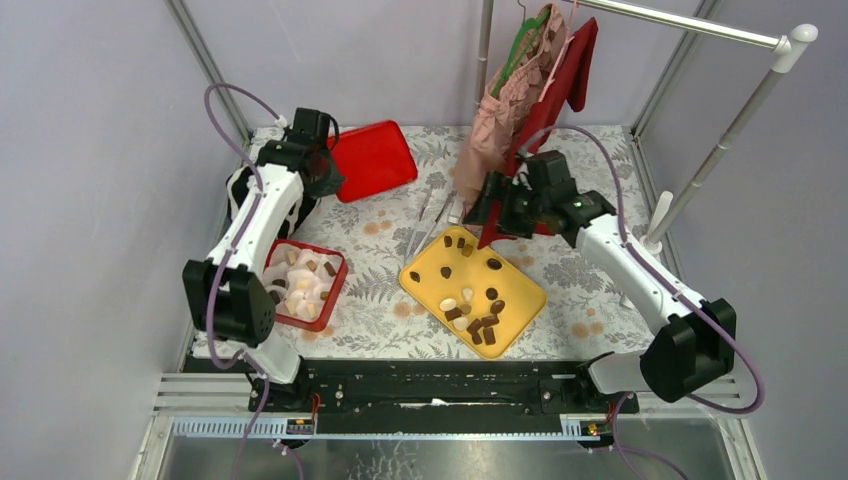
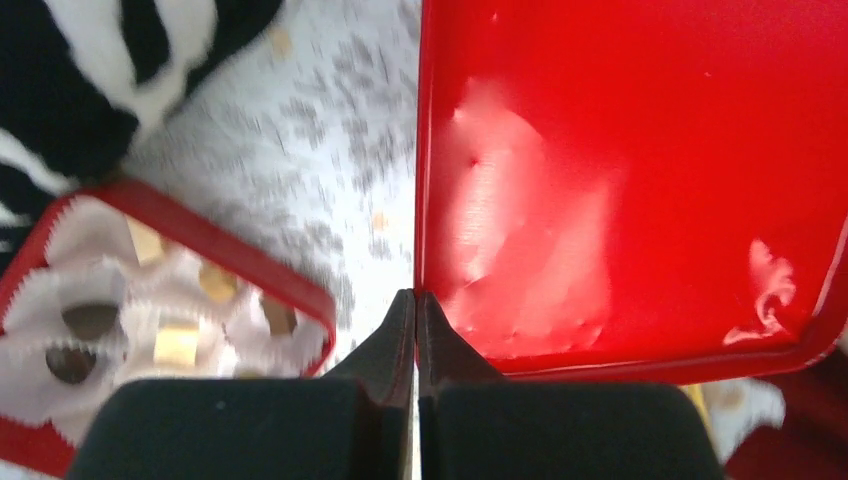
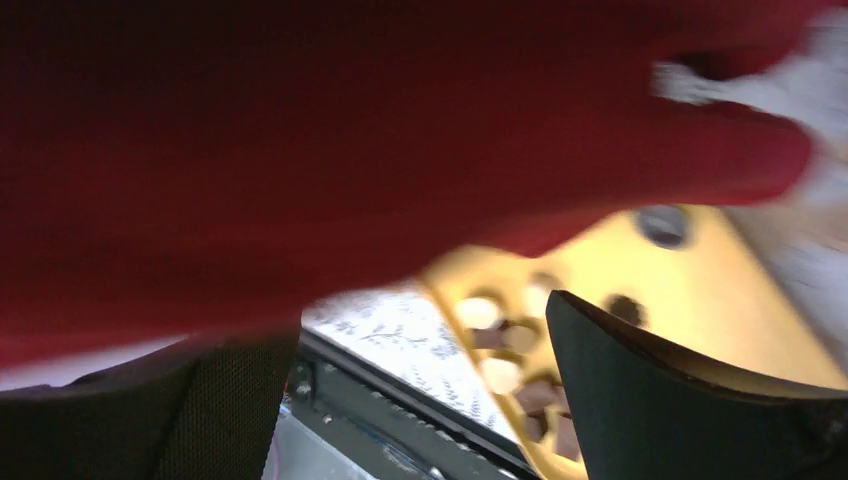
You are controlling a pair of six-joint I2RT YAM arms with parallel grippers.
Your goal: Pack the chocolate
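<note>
Two states — left gripper [image 2: 415, 302] clenched on the edge of the red lid [image 2: 640, 180], right gripper [image 3: 410, 335] spread wide — with dark, tan and cream chocolate [image 1: 480, 324] scattered on the yellow tray [image 1: 520, 288] mid-frame.

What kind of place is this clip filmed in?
Probably a robot lab test cell: two arms bolted to a rail at the table edge, plain grey panels around it, and props like a clothes rack and a yellow tray of chocolate.
</note>
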